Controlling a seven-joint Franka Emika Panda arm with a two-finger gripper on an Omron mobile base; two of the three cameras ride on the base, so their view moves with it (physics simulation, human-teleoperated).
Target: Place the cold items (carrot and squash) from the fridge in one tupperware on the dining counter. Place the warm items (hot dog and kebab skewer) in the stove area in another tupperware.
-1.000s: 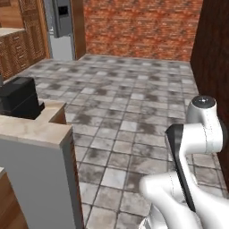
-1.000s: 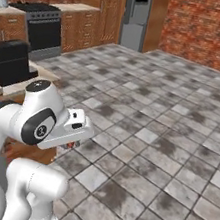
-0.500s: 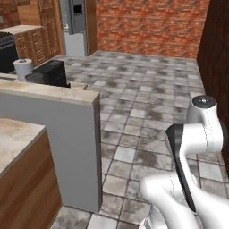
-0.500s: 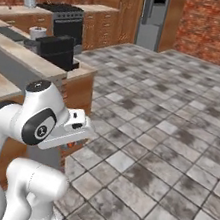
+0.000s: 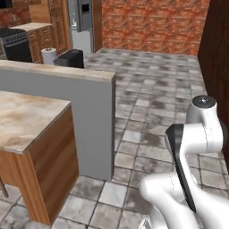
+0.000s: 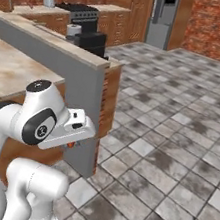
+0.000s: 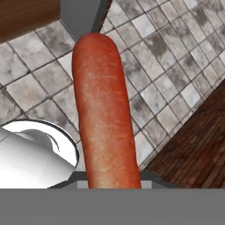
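- The room is a kitchen with a grey-and-white tiled floor [image 5: 152, 94], a red brick wall [image 5: 154, 24] at the far end and wooden cabinets [image 6: 125, 3] along the side.
- Nearest, in the hand view, the claw [image 7: 113, 182] is clenched on the carrot [image 7: 104, 110]. The orange root stands straight out from the claw, over floor tiles and a strip of dark wood.
- In the right base view a small orange end shows under the white hand [image 6: 71, 144], just beside the corner of the counter.
- Next comes the desk [image 5: 27, 118]: a marble top on wood sides, backed by a taller grey partition [image 5: 85, 107] with a pale ledge. Its end corner stands close beside the arm.
- Behind that ledge sit a black box-shaped appliance [image 6: 90, 40] and a white paper-towel roll [image 5: 48, 55].
- Beyond the desk corner the floor lies open and wide up to the brick wall; a dark wooden wall [image 5: 217, 67] borders it on the arm's right.
- Farthest back stand a black stove [image 6: 80, 10] and a steel fridge [image 6: 163, 14].
- No brand, label or writing can be read anywhere.
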